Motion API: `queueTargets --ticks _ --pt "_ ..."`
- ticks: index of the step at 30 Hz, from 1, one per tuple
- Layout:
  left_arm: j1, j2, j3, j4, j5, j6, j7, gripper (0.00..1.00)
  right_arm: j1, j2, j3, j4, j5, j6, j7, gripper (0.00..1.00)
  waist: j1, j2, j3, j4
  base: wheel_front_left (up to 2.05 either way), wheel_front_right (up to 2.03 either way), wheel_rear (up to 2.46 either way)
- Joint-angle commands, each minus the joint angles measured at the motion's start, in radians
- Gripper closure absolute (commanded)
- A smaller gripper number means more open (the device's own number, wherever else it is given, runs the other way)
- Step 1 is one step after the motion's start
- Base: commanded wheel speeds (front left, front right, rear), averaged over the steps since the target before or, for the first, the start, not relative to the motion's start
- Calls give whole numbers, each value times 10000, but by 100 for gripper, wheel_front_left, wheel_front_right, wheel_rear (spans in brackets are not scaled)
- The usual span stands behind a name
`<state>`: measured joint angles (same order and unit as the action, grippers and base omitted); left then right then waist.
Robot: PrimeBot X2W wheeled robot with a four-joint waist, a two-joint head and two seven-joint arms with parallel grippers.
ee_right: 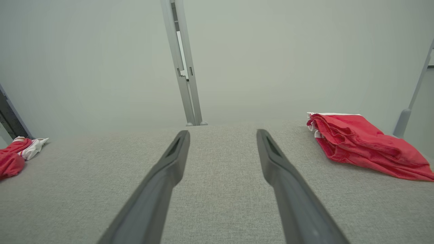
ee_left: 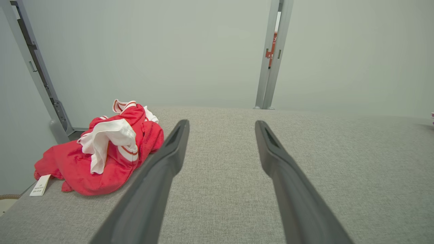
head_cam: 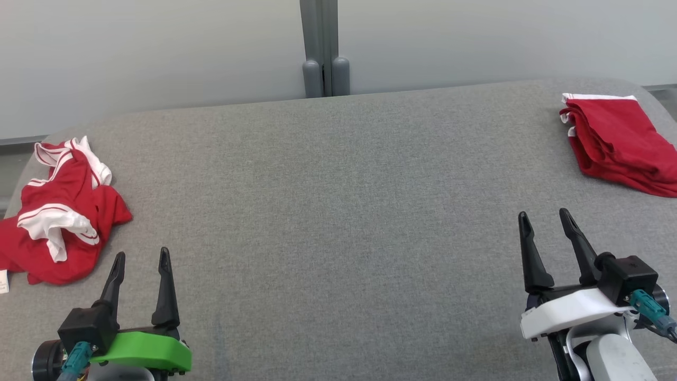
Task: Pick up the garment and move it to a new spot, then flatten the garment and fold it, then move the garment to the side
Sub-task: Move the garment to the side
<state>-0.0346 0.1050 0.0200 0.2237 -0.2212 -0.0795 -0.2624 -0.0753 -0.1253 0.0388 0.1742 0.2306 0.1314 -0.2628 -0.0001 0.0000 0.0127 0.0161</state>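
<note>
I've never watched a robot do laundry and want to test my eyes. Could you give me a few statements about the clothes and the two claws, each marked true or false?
1. A crumpled red and white garment lies on the robot's left side of the grey surface. True.
2. The left gripper is clamped on that garment. False: its fingers stand apart and hold nothing, just beside the cloth.
3. A folded red garment lies at the far right. True.
4. The right gripper is shut. False: it is open and empty.
5. The two garments touch each other. False: a wide bare stretch of the surface separates them.
</note>
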Motion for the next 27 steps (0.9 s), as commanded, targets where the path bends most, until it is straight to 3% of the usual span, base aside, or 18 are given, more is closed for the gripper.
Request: queueTargets --ticks 1,27 --pt "112 6 2 8 -16 -28 -30 0 177 64 -69 -91 -106 -13 -26 0 1 0 -76 19 0 0 0" --pt "5 321 -140 141 -193 79 -30 0 432 256 -350 27 -325 -13 -26 0 1 0 -51 95 0 0 0"
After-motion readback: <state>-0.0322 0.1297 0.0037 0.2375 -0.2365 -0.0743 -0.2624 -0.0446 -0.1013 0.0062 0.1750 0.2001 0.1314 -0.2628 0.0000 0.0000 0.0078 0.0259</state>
